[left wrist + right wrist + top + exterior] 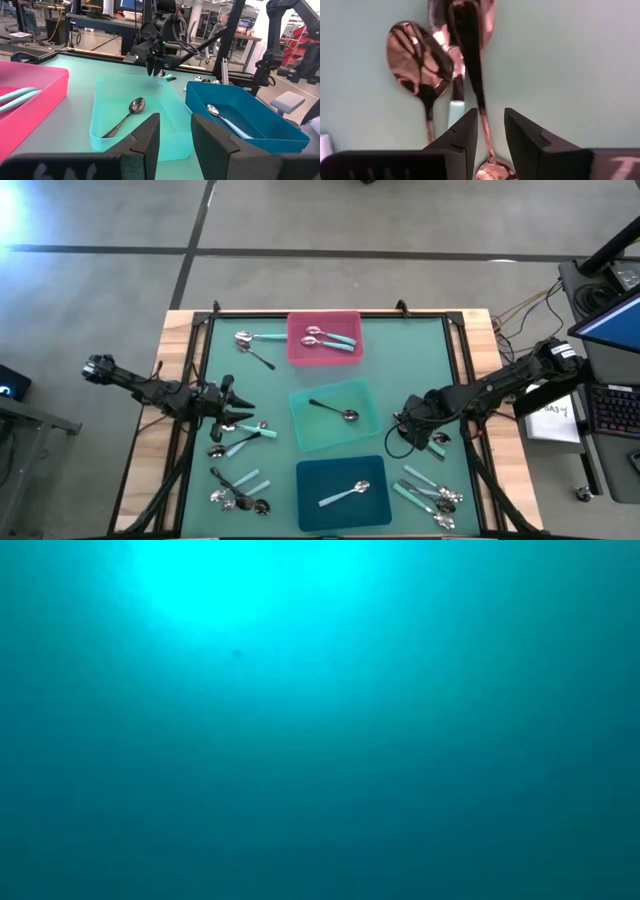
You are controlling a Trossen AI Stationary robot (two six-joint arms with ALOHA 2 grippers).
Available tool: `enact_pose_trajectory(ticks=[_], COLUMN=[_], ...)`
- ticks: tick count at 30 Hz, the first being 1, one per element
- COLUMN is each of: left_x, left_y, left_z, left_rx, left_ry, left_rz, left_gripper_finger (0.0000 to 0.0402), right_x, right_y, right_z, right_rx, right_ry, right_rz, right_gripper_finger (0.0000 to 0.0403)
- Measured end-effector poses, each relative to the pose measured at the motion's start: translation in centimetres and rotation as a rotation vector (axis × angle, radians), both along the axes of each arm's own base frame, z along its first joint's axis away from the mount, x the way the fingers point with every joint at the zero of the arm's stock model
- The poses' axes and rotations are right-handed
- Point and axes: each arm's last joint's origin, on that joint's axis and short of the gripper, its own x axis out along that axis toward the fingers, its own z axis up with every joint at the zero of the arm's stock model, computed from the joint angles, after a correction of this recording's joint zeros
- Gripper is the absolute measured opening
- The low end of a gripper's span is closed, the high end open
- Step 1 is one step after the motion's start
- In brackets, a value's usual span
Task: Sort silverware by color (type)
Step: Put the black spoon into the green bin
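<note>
My right gripper [491, 131] points down at the table's right side, open. Its fingers stand either side of the dark handle [481, 95] of a spoon lying flat beside two other spoons [420, 60]. My left gripper [175, 131] waits open and level at the left [238, 406], holding nothing. The pink tray [345, 358] holds two teal-handled spoons [328, 337]. A dark spoon [335, 410] lies in the mint tray [305, 435], and a pale-handled spoon [345, 493] in the dark-teal tray [310, 515].
Loose spoons lie at the far left [252, 338], near my left gripper [240, 438], at the near left [238, 490] and at the near right [432, 492]. The low view shows only a teal glow. A black frame rims the green mat [420, 360].
</note>
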Motion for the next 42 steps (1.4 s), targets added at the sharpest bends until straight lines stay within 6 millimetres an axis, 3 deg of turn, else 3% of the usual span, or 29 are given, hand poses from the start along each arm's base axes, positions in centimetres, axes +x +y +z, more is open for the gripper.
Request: enact_pose_trajectory(ticks=[16, 30, 42], left_x=[0.0, 0.0, 0.0], left_y=[0.0, 0.0, 0.0], left_z=[0.0, 0.0, 0.0], left_rx=[0.000, 0.000, 0.000], left_ry=[0.000, 0.000, 0.000], left_rz=[0.000, 0.000, 0.000], left_gripper_finger=[0.0096, 0.0096, 0.0096], right_x=[0.1, -0.8, -0.8], right_y=[0.8, 0.7, 0.7], right_z=[0.0, -1.3, -1.4], right_rx=[0.013, -0.044, -0.061], right_ry=[-0.027, -0.027, -0.041], right_rz=[-0.019, -0.040, -0.015], right_gripper_finger=[0.0087, 0.0072, 0.0012])
